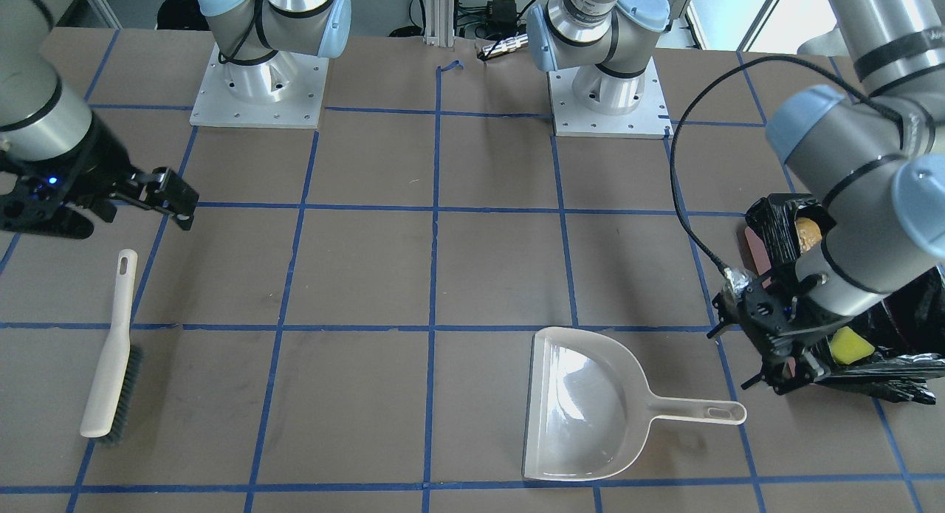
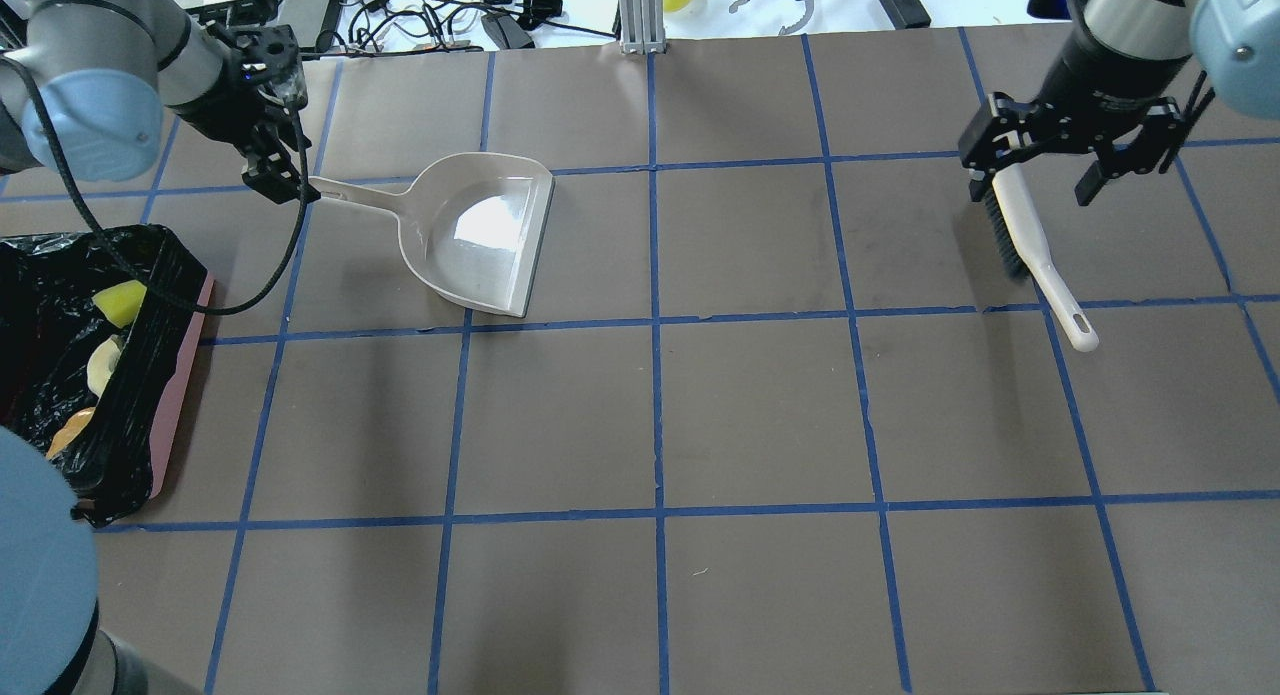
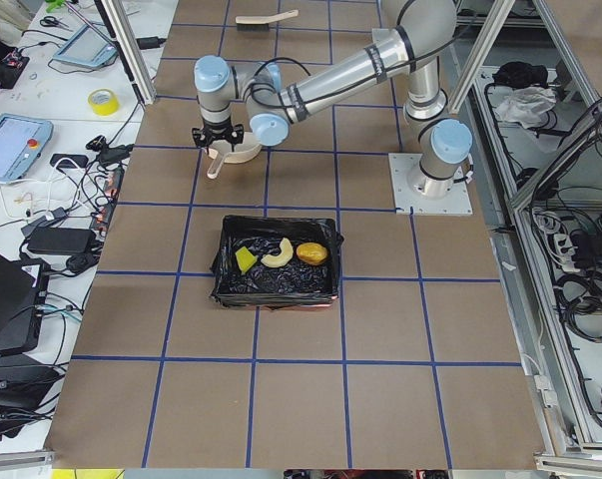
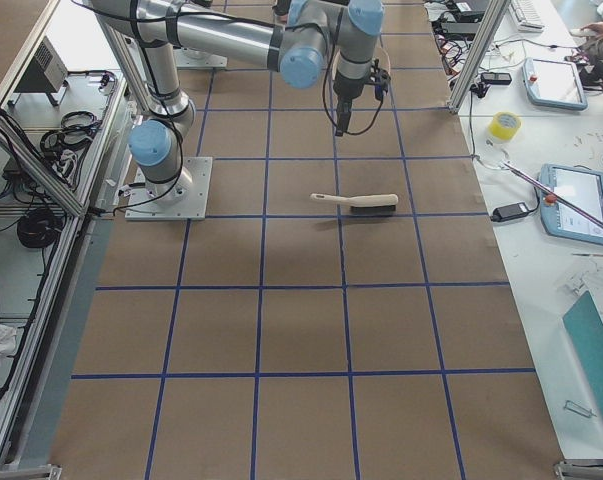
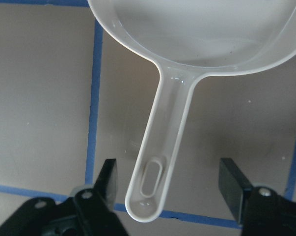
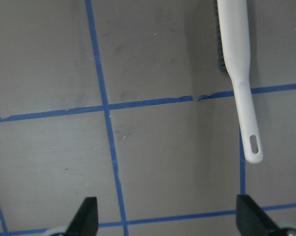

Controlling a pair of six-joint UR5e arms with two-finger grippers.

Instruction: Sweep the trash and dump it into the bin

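Note:
The pink bin [image 2: 185, 395], lined with a black bag, stands on the table's left side. The yellow-green block [image 2: 120, 303], the tan ring [image 2: 103, 363] and the golden-brown roll [image 2: 68, 430] lie inside it. They also show in the exterior left view: block [image 3: 245, 259], ring [image 3: 278, 253], roll [image 3: 311, 253]. My left gripper [image 2: 280, 180] is open, its fingers well above the handle end [image 5: 160, 147] of the empty beige dustpan [image 2: 480, 230]. My right gripper [image 2: 1040, 180] is open and empty above the beige brush [image 2: 1030, 245].
The dustpan [image 1: 583, 410] and the brush [image 1: 111, 350] lie flat on the brown table with blue tape lines. The bin [image 1: 775, 218] sits right beside my left arm. The two arm bases [image 1: 258, 92] stand at the robot's side.

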